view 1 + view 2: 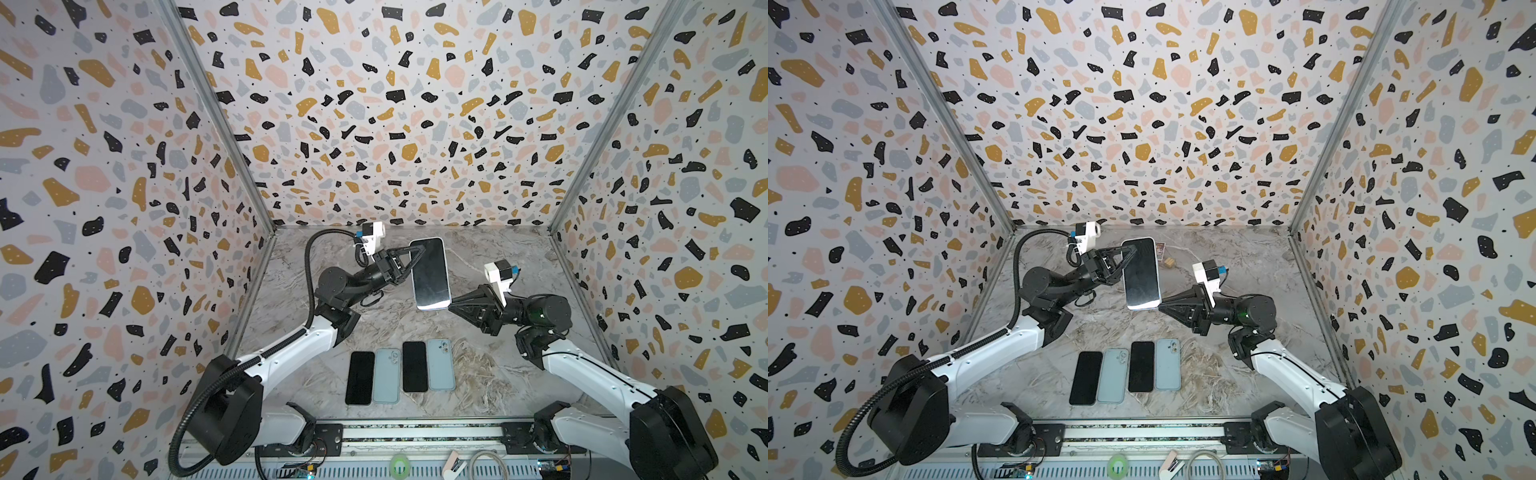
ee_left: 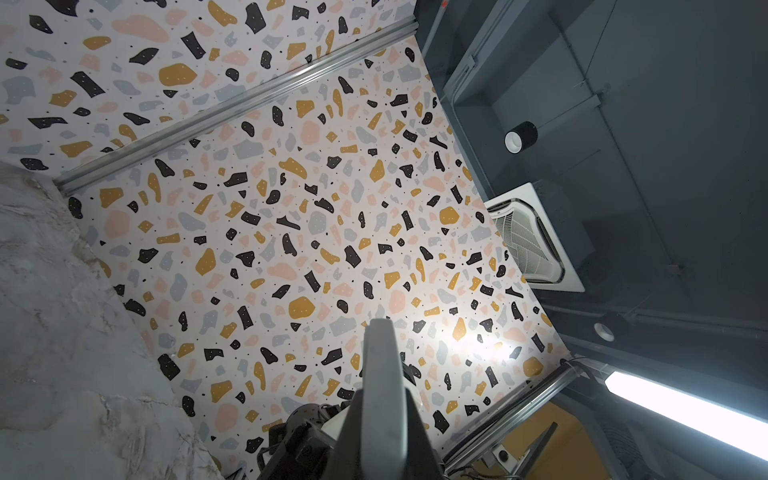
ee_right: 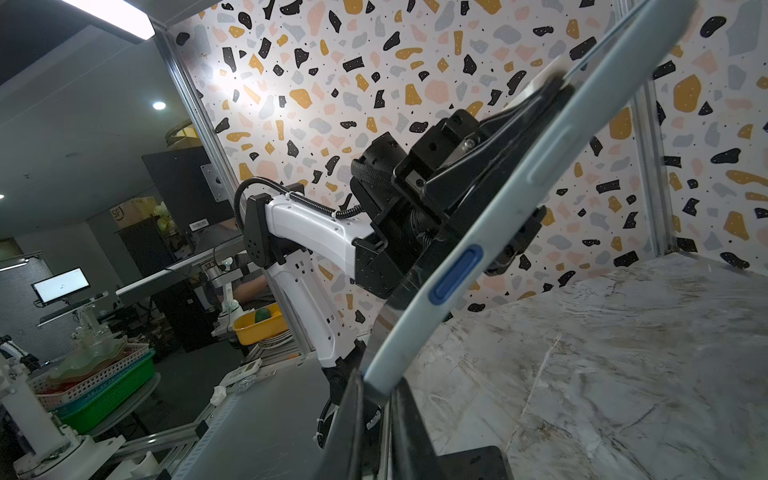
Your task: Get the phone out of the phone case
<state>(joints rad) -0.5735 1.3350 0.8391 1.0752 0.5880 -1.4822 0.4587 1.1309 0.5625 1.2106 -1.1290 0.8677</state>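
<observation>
Marbled grey tabletop (image 1: 498, 365) lies beneath. Both claws are clamped shut on the glossy black rectangular phone (image 1: 430, 272) in its pale blue plastic case (image 3: 503, 224), held aloft: left claw (image 1: 417, 253) pinching a long edge, right claw (image 1: 450, 301) an end corner.

- Two white-and-black robot arms (image 1: 286, 353) are sitting bolted to an aluminium rail (image 1: 415, 433) at the near edge of the worktop (image 1: 498, 374).
- Terrazzo-print panels (image 1: 395, 104) in metal framing are boxing in that marble-look worktop.
- Beyond the panels, a monitor (image 3: 60, 284) and plastic baskets (image 3: 108, 386) are sitting under a dark ceiling (image 2: 665, 124) with a cassette air unit (image 2: 532, 241): a robotics lab.
</observation>
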